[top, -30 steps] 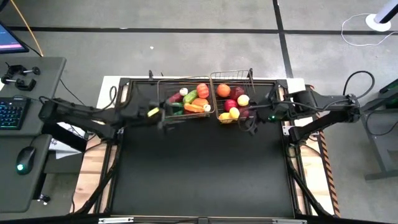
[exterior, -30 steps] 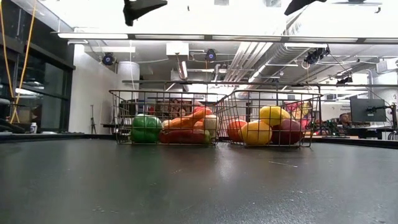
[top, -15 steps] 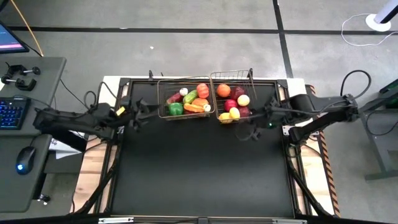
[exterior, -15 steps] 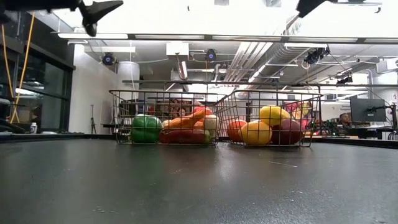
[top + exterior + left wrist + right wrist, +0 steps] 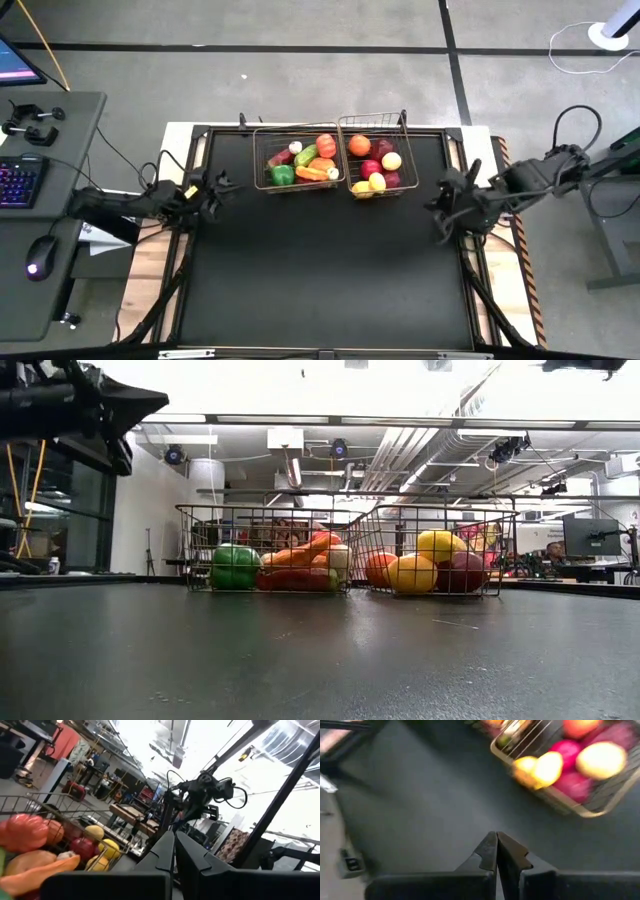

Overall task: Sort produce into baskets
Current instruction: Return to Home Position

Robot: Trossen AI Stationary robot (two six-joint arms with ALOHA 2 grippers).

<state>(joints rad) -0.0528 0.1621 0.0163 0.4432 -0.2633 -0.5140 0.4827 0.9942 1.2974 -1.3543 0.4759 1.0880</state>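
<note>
While both arms hang out at the sides, the two wire baskets stand side by side against the far edge of the bench (image 5: 320, 280), about midway along it. The left basket (image 5: 258, 160) holds a green pepper (image 5: 283, 175), an orange pumpkin (image 5: 326, 145), a long orange piece (image 5: 315, 173) lying by its near wall and a white garlic (image 5: 295, 147) toward its far wall. The right basket (image 5: 372, 119), just beside it, holds an orange (image 5: 359, 146), a red apple (image 5: 371, 168) and a lemon (image 5: 376, 181) among others. The left hand (image 5: 218, 186) hovers over the bench's left edge, its fingers pressed together on nothing. The right hand (image 5: 443, 203) hangs by the right edge, well apart from the baskets, fingers likewise together and empty.
</note>
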